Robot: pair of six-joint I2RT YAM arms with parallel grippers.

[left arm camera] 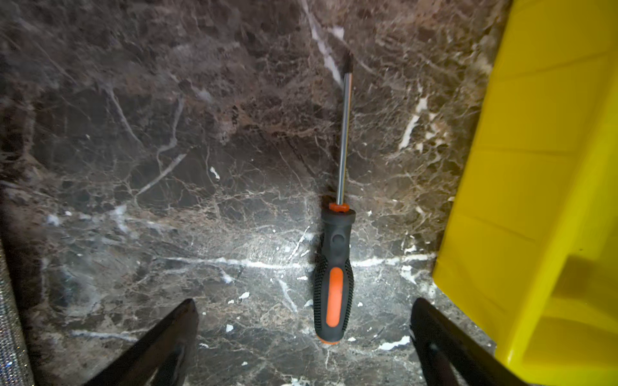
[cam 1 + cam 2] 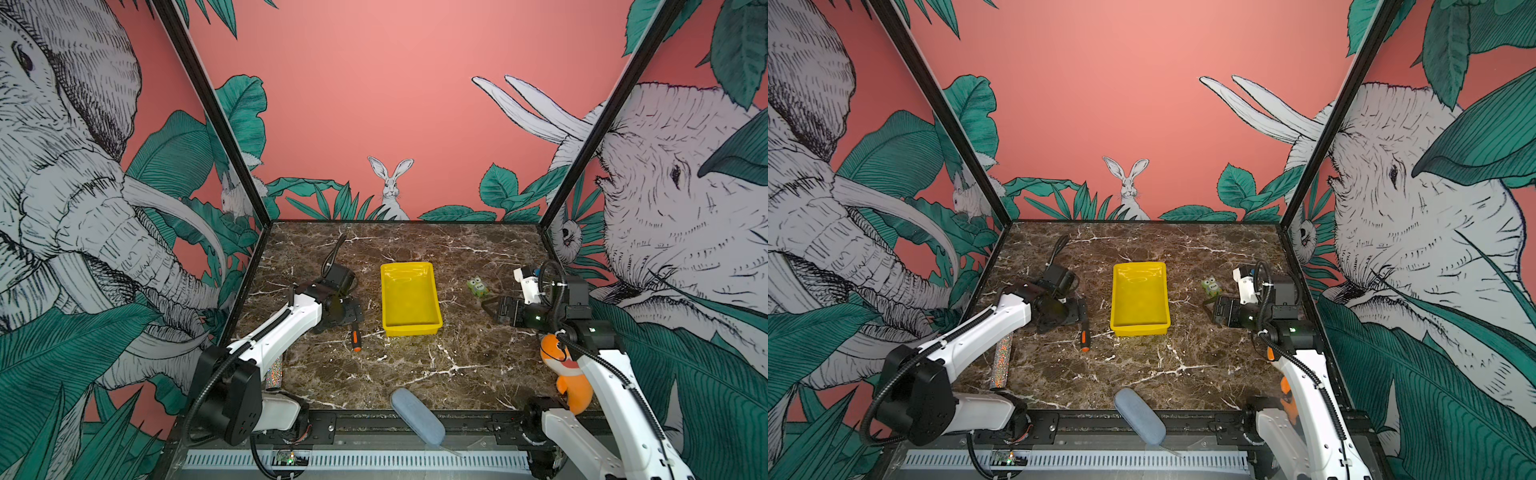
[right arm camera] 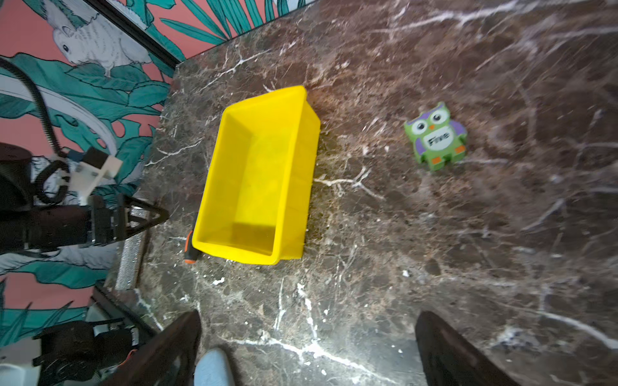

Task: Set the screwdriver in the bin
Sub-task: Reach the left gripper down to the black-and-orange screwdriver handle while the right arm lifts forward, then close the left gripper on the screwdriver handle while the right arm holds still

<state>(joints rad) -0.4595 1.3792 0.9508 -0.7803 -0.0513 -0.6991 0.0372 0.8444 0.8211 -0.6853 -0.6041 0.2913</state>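
Note:
The screwdriver (image 2: 356,340) (image 2: 1085,338) lies flat on the marble table just left of the bin's near corner, orange butt toward the front. In the left wrist view the screwdriver (image 1: 334,267) lies lengthwise between my spread fingers, untouched. The bin (image 2: 409,330) (image 2: 1139,330) (image 1: 535,167) (image 3: 301,167) is a yellow tray at mid-table with nothing in it. My left gripper (image 2: 353,309) (image 2: 1077,311) (image 1: 304,302) hovers open over the screwdriver's handle. Right of the bin, my right gripper (image 2: 490,305) (image 2: 1208,305) (image 3: 308,314) stands open, holding nothing. In the right wrist view the bin hides most of the screwdriver (image 3: 191,247).
A green owl block (image 2: 478,286) (image 2: 1211,286) (image 3: 434,137) sits between the bin and my right gripper. A glitter roll (image 2: 274,372) (image 2: 1000,361) lies under the left arm. A grey-blue case (image 2: 417,415) overhangs the front edge. An orange plush (image 2: 565,374) lies front right.

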